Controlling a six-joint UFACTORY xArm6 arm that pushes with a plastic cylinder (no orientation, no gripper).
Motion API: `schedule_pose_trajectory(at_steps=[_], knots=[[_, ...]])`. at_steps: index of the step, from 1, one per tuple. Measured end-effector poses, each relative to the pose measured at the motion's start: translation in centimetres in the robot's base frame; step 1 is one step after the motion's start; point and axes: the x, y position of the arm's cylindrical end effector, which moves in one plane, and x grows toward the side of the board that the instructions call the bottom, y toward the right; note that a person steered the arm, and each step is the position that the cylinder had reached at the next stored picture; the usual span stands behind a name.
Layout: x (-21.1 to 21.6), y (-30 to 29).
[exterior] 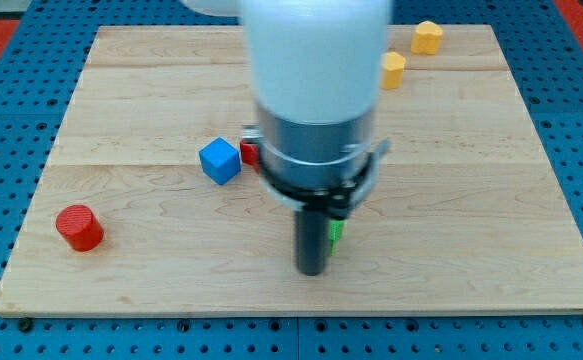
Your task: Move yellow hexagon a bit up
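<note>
Nearest the camera: my tip (312, 270), the lower end of a straight dark rod, resting on the wooden board (471, 240) below centre. No jaws fitted to this arm; only a rod, so nothing there to be apart, together or clamped. Touching or just beside the tip's right side: a small green block (336, 231), mostly hidden behind the rod, shape not determinable. Above the rod: the arm's grey collar and wide white housing (316, 60), covering the board's upper middle.

At the view's lower left, well apart from the tip: a red cylinder (79, 227), upright. Left of the arm, near the board's centre: a blue cube (220, 160). Just beside the cube's right edge: a second red block (250, 152), partly hidden by the arm, shape unclear.

At the view's upper right: two yellow blocks. One yellow block (393, 70) partly hidden behind the white housing, outline unclear. The other, a yellow heart (427, 37), near the board's top edge, further up and to the right. Both well apart from the tip.

Beyond the board on all sides: blue perforated surface (11, 40).
</note>
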Motion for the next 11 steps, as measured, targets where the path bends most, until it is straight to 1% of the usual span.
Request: schedule_pose_trajectory(at_steps=[1,2,3,4,5,6,7,8,9,10,11], knots=[[-4.9,1.9],[-9.8,-1.3],[-10.9,-1.0],[-11.3,1.3],[-15.0,8.9],[-19.2,7.9],[-19.2,4.6],[-19.5,-0.4],[-20.3,3.2],[-23.4,11.4],[-27.7,9.3]])
